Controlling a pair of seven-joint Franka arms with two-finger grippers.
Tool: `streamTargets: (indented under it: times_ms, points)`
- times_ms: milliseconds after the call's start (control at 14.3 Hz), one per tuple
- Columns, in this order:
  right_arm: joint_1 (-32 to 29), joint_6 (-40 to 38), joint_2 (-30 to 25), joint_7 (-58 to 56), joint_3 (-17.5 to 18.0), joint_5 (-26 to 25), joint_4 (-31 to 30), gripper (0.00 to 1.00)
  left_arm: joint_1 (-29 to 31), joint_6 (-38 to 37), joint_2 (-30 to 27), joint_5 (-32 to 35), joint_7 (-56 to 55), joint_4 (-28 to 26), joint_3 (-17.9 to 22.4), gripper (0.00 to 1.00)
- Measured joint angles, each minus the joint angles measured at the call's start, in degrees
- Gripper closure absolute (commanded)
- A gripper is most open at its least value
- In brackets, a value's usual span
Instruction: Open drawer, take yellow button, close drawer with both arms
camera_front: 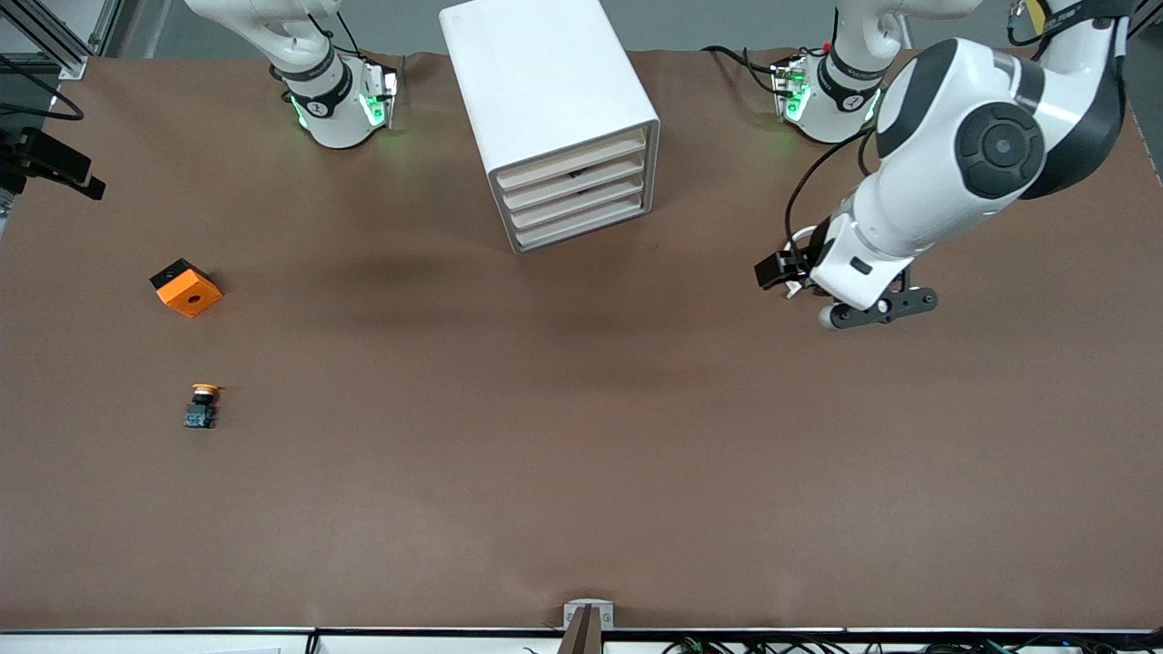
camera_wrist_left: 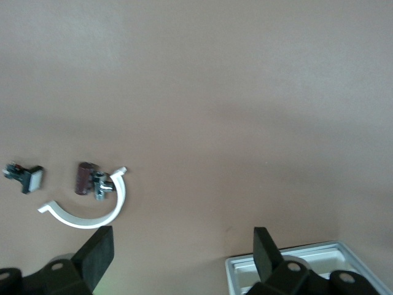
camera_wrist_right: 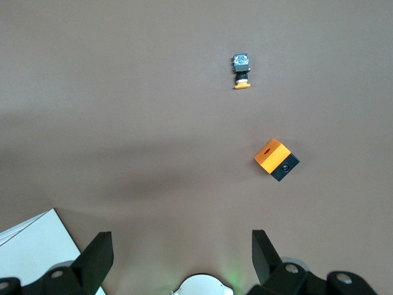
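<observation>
The white cabinet point(camera_front: 545, 91) stands between the arms' bases, and all of its beige-fronted drawers point(camera_front: 577, 193) are shut. The button point(camera_front: 202, 405) lies on its side on the table toward the right arm's end, nearer to the front camera than the orange cube point(camera_front: 185, 287). The right wrist view shows the button point(camera_wrist_right: 242, 72) and the cube point(camera_wrist_right: 276, 159) well away from the right gripper point(camera_wrist_right: 182, 255), which is open, empty and above its own base. The left gripper point(camera_front: 780, 270) hangs over the table toward the left arm's end, and it is open and empty in the left wrist view point(camera_wrist_left: 182, 252).
Under the left gripper lie a small black clip-like part point(camera_wrist_left: 24, 176), a brown and metal part point(camera_wrist_left: 89, 179) and a white curved strip point(camera_wrist_left: 86, 212), and the cabinet's front shows in the left wrist view. The cabinet's corner point(camera_wrist_right: 34, 246) shows in the right wrist view.
</observation>
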Motion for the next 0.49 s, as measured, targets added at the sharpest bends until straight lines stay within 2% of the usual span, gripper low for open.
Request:
streamTargets:
  times_ms: [279,489]
  points:
    - [-0.24,0.11,-0.43,0.00,-0.06,0.00,0.04,0.00,4.84,-2.81,-2.33,0.04,7.61,-0.19,0.00,0.00]
    - [-0.38,0.15,-0.47,0.00,-0.06,0.00,0.06,0.00,5.84,-3.44,-3.04,0.33,10.14,-0.44,0.02,0.00]
